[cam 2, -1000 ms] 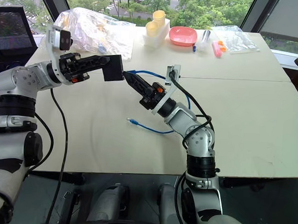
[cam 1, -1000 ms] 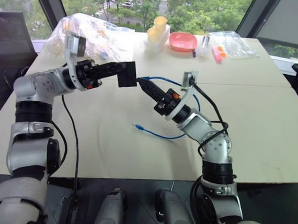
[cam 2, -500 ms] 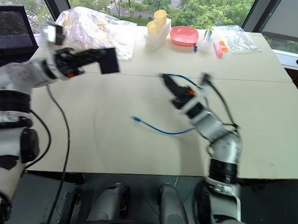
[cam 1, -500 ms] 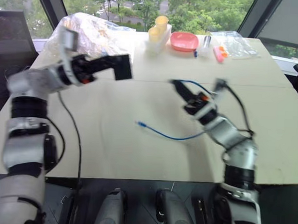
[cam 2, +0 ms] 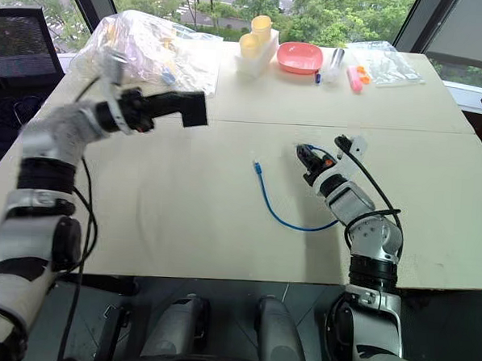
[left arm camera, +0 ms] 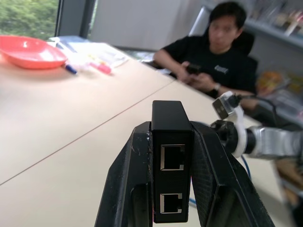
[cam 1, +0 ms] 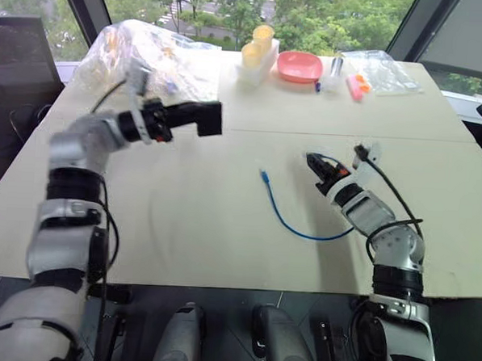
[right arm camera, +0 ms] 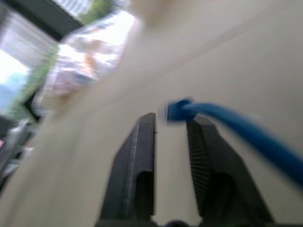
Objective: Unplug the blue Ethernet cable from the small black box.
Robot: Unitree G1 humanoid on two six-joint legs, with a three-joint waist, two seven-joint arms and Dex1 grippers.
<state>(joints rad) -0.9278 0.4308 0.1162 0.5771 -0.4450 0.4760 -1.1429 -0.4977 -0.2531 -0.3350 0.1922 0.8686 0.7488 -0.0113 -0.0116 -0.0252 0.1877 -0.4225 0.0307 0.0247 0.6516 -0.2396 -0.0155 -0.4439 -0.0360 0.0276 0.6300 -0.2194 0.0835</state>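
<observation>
Holding the small black box [left arm camera: 171,165] clamped betw. its fingers, the left gripper [cam 1: 184,118] hangs above the table [cam 1: 182,226] at about 10 o'clock, both ports on the box empty. The blue Ethernet cable [cam 1: 291,222] lies unplugged on the table near centre, one plug at its 11 o'clock end, the other end by the right gripper [cam 1: 315,163] at 2 o'clock. Right gripper's fingers stand apart, cable end beside one tip.

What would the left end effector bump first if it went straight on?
Probably nothing: holding the small black box, the left end effector points across the table; the right end effector seems off that line.
</observation>
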